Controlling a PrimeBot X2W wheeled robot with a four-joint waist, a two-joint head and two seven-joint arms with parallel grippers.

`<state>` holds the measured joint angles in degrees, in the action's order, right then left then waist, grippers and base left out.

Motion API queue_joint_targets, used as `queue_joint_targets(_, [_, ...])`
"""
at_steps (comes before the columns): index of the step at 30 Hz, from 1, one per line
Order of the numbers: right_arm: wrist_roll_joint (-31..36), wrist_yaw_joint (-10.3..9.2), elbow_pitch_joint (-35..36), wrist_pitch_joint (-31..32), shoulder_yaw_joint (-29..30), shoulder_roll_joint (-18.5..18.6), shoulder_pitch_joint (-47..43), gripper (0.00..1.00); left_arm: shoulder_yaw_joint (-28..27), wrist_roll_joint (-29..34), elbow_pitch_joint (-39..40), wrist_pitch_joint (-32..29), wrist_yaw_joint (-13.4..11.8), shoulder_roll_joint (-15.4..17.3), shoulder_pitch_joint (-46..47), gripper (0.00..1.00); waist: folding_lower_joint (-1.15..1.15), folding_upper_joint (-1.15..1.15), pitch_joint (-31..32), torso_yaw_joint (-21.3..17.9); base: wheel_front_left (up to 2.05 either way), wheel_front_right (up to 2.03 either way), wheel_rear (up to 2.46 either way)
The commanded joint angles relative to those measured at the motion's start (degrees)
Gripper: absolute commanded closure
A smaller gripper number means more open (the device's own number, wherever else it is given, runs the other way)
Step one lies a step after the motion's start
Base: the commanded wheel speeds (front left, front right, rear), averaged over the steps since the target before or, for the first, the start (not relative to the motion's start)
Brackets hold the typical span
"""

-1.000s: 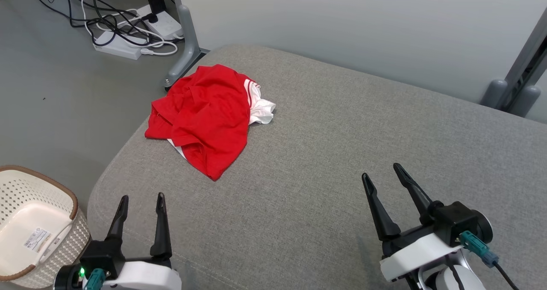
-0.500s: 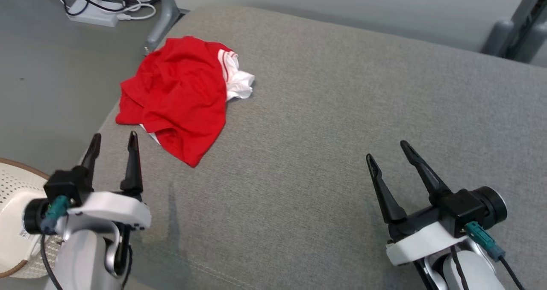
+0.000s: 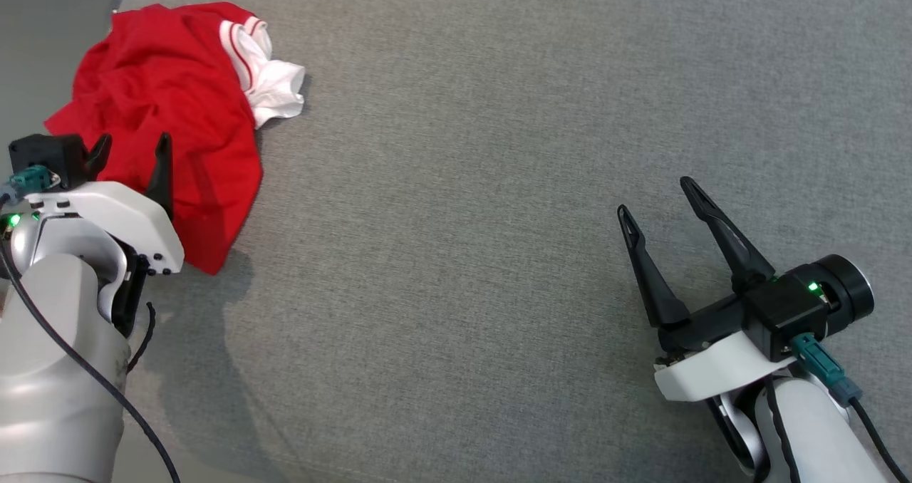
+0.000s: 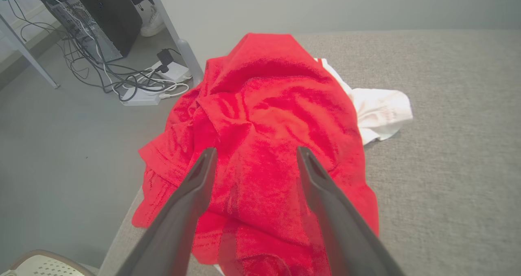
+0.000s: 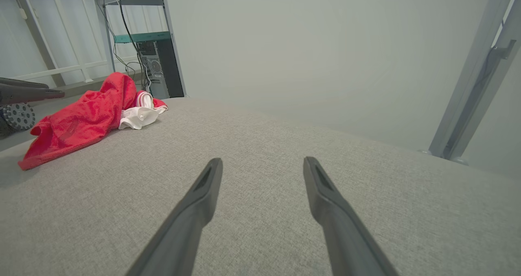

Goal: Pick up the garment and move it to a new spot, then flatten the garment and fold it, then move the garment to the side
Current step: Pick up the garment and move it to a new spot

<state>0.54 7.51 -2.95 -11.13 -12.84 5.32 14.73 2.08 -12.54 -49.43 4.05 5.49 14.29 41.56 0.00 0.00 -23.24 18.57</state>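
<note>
Reaching forward since a second ago, your left end effector [image 3: 135,139] hangs wide open and empty over the red garment [image 3: 171,98] at the far-left edge of the grey cushion [image 3: 499,184], poised to grasp.

No text, label, brand or number could be read, faint marks on the garment [image 4: 260,117] were left undeciphered

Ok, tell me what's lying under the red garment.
The red garment lies crumpled on the grey cushion. White fabric pokes out from under its right edge. Whatever else the folds cover is hidden.
</note>
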Motion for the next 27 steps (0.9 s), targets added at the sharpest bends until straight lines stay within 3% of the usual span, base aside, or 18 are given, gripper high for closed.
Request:
queue_joint_targets(1, [0.2, -0.04, 0.5, 0.1, 0.0, 0.3, 0.6, 0.00, 0.0, -0.5, -2.4, -0.7, 0.3, 0.6, 2.2, 0.00, 0.00, 0.00, -2.1, -2.1, 0.00, 0.00, 0.00])
queue_joint_targets(11, [0.5, -0.04, 0.9, -0.4, -0.4, 0.0, 1.2, 0.00, -0.6, -1.9, -14.4, -4.2, -0.9, 2.0, 8.3, 0.00, 0.00, 0.00, -3.7, -4.4, 0.00, 0.00, 0.00])
queue_joint_targets(12, [0.5, -0.04, 0.8, -0.5, -0.4, 0.0, 1.2, 0.00, -0.8, -2.3, -15.4, -4.4, -0.8, 2.2, 8.8, 0.40, 0.00, 0.00, -3.7, -4.5, 0.00, 0.00, 0.00])
queue_joint_targets(13, [0.5, -0.04, 0.7, -0.6, -0.3, 0.0, 1.2, 0.00, -0.8, -2.4, -16.2, -4.3, -0.8, 2.3, 9.2, 1.00, 0.00, 0.00, -3.6, -4.7, 0.00, 0.00, 0.00])
queue_joint_targets(20, [-0.1, -0.04, -1.1, -1.5, -0.4, -0.4, 0.4, 0.00, -1.0, -3.3, -19.0, -0.4, -0.4, 2.7, 9.9, 1.00, 0.00, 0.00, -0.9, -4.5, 0.00, 0.00, 0.00])
queue_joint_targets(27, [-1.9, -0.04, -3.7, -3.0, -0.5, -0.9, -0.3, 0.00, -2.5, -7.0, -16.6, 6.4, 1.2, 0.4, 10.8, 1.00, 0.00, 0.00, 5.2, -3.9, 0.00, 0.00, 0.00])
